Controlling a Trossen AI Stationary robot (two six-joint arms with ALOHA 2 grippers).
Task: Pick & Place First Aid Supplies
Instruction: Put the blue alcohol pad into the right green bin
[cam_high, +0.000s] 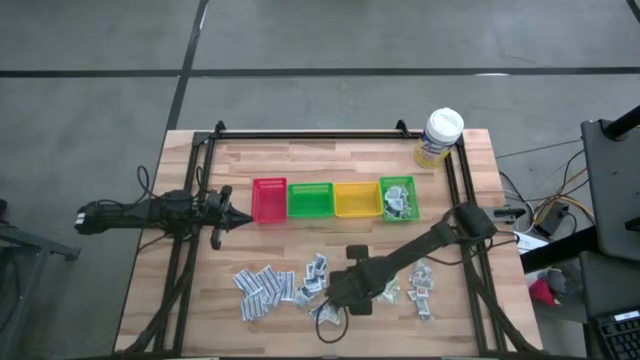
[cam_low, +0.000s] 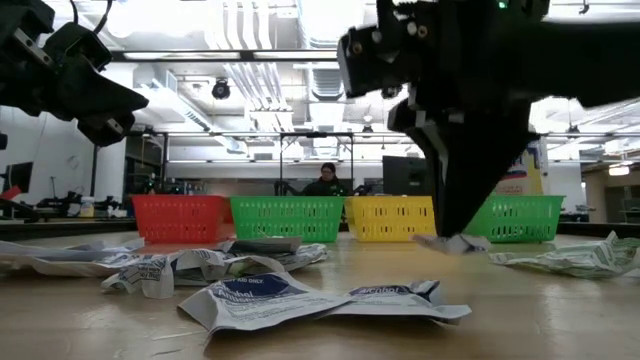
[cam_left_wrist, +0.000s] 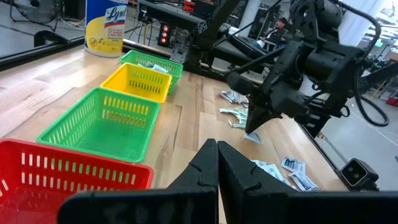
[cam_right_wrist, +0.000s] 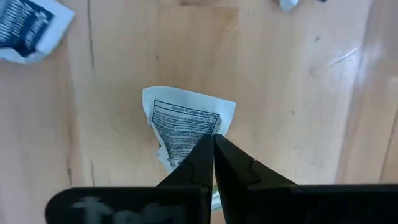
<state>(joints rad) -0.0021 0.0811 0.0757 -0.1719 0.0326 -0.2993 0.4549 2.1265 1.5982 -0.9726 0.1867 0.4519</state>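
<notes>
The right tool (cam_right_wrist: 211, 144) is low over the desk (cam_high: 470, 160), clenched, with its tips pinching a white sachet (cam_right_wrist: 186, 124) that has black print. This sachet is just off the wood, near the front of the desk. More sachets (cam_high: 265, 285) are scattered just beside it, and some lie in the far green bin (cam_high: 398, 198). The left tool (cam_high: 240, 216) is clenched on nothing and hangs beside the red bin (cam_high: 269, 199).

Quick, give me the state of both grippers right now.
Left gripper: closed, empty, hovering beside the red bin.
Right gripper: closed on a white printed sachet at the table.
</notes>
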